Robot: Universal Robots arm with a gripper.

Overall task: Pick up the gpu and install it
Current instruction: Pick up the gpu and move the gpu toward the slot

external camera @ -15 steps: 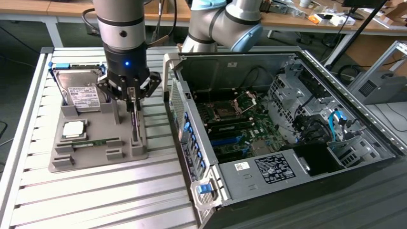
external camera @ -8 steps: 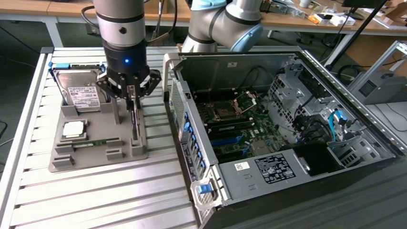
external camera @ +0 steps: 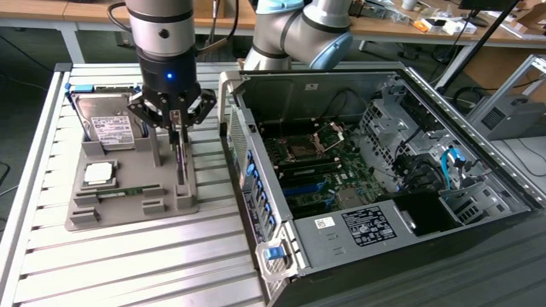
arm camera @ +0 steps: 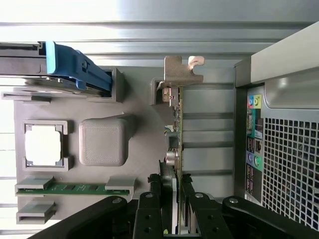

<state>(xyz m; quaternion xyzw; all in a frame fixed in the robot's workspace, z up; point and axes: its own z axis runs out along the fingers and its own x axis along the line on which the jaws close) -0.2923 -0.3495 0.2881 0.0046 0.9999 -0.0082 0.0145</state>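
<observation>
Black gripper (external camera: 176,119) (arm camera: 171,183) points straight down, jaws part-closed and clamped on the top edge of the thin green circuit-board gpu with silver end bracket (external camera: 181,161) (arm camera: 177,124). Card hangs on edge just above a slot of the grey plastic holder tray (external camera: 128,219) (arm camera: 142,107) on the slatted metal surface (external camera: 128,268). Open black computer case (external camera: 341,240) sits just beside, on the exterior view's right.

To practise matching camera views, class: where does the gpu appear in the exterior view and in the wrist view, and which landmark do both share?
Exterior view: the gpu hangs on edge just above the grey holder at the exterior view's left, under the gripper.
Wrist view: the gpu runs edge-on from the gripper to its silver bracket.
Shared landmark: the green memory stick lying in the holder.
</observation>
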